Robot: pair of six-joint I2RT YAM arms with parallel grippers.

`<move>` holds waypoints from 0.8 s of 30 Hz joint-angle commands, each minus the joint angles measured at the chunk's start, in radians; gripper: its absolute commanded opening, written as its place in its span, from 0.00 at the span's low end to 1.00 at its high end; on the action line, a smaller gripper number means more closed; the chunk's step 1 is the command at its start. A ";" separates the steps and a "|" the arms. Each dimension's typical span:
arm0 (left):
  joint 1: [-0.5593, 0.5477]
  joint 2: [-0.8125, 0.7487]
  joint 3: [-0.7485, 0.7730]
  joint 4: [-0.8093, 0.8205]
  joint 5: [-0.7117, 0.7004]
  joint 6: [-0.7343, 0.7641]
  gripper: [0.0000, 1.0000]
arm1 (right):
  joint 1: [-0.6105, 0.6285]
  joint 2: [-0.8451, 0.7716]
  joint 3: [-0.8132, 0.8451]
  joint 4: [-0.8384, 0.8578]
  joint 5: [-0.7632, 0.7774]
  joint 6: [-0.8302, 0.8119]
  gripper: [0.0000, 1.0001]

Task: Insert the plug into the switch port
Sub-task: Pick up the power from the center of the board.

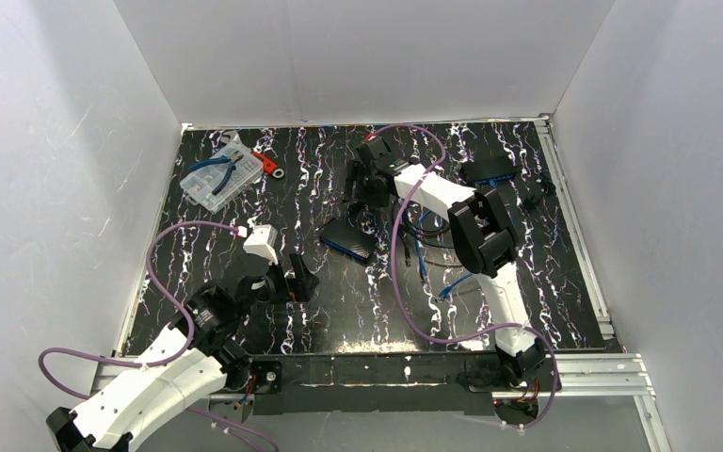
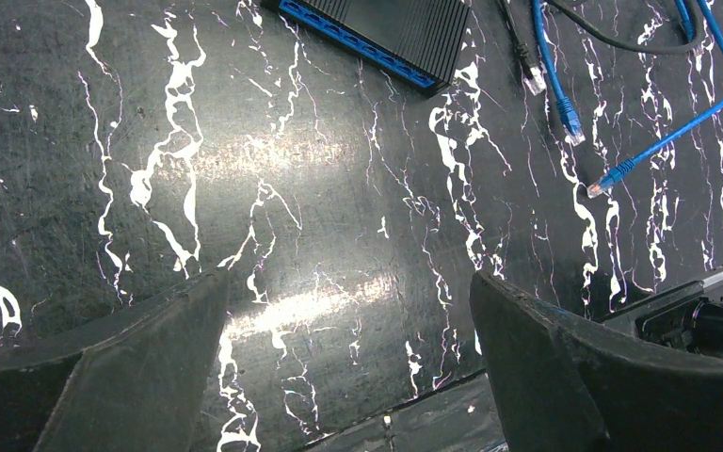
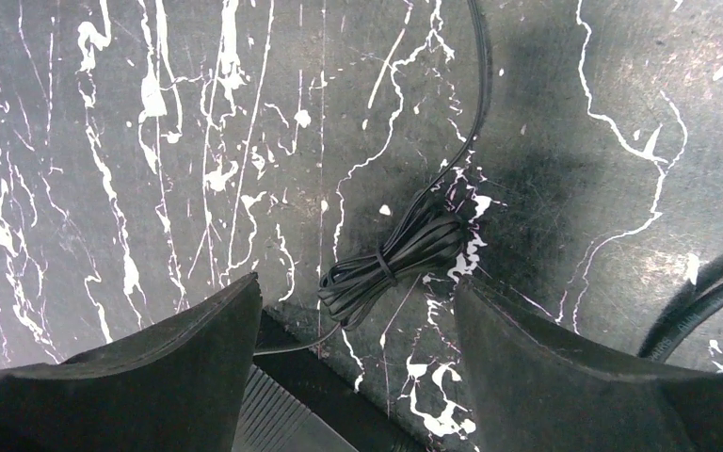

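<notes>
Near the middle of the black, white-veined table (image 1: 358, 306), between the two arms, lies the small clear-tipped blue plug (image 2: 607, 184) on the end of a blue network cable, flat on the surface with nothing holding it. Its long axis runs on a slant. The tip points toward the near edge and the left arm, and the cable trails away behind it toward the far right before looping back. The flat black switch (image 2: 377, 28), with its blue strip of ports, sits just beyond and to the left of the plug, apart from it. Its long side runs roughly across the table, and the port face also looks toward the near left. To my eye, then, the plug points away from the ports and would have to be swung round to meet them. The left gripper (image 2: 348, 278) hangs over bare table with its jaws spread wide and empty, and the plug lies ahead of it and off to its right. The right gripper (image 3: 358, 282), jaws likewise apart and empty, hovers past the far side of the switch over a tied bundle of thin black cord (image 3: 391, 259). Neither arm looks clearly nearer the plug. A second blue plug (image 2: 570, 122) and a black lead with a clear plug (image 2: 532, 80) lie close by.
</notes>
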 commanded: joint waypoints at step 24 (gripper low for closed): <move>-0.002 -0.009 0.025 -0.035 0.000 -0.003 1.00 | 0.010 0.121 0.103 -0.062 0.082 0.029 0.31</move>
